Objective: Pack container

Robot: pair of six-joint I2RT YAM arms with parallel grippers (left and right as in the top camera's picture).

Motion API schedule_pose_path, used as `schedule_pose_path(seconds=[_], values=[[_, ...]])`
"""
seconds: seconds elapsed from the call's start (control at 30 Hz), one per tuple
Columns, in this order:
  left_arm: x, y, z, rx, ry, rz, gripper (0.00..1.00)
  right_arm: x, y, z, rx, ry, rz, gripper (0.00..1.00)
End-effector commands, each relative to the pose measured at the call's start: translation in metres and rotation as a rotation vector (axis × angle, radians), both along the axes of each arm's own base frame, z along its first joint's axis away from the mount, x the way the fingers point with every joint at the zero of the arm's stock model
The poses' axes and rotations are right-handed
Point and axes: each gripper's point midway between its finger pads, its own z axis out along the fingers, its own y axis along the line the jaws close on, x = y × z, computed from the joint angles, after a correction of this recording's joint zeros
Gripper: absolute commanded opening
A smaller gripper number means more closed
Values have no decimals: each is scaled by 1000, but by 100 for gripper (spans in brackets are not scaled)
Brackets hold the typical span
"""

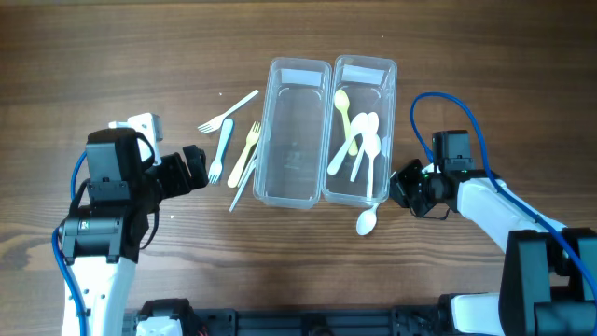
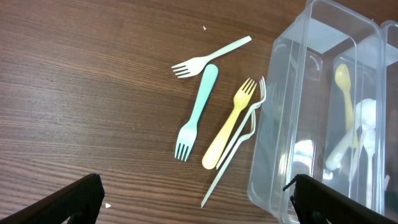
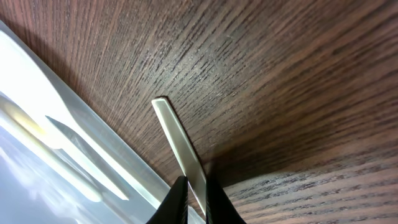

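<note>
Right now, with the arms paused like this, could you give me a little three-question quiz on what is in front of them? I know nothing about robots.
1. True or false: the left container has forks in it.
2. What are the right fingers pinching? A) a yellow fork B) the handle of the white spoon C) a container's rim
3. What kind of cutlery lies inside the right container?

Key:
1. False. It is empty, and the forks lie on the table beside it.
2. B.
3. Spoons.
</note>
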Motion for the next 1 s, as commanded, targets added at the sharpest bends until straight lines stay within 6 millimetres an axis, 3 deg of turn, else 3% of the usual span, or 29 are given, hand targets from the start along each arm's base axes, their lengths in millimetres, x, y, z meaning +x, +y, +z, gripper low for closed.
schedule_pose_path(seconds=[0.0,0.2,0.47,0.63,0.77,0.9,0.97], values=[[2,-1,8,-4,-17,-15,100,-11,-4,-16,-33,65,-21,8],[0,-2,7,-4,-10,-15,100,1,-6,-12,-16,22,-55,7],[1,-2,7,-4,-11,-15,100,18,2,20,12,-138,27,5],[1,-2,7,-4,-11,-15,100,25,1,49,2,-245,43,17],[1,-2,7,-4,-11,-15,100,22,-1,46,-11,-228,38,17],[1,-2,7,-4,-11,-15,100,21,-6,35,-56,-198,22,5],[1,-2,7,-4,-11,-15,100,19,-3,31,-58,-184,36,4]])
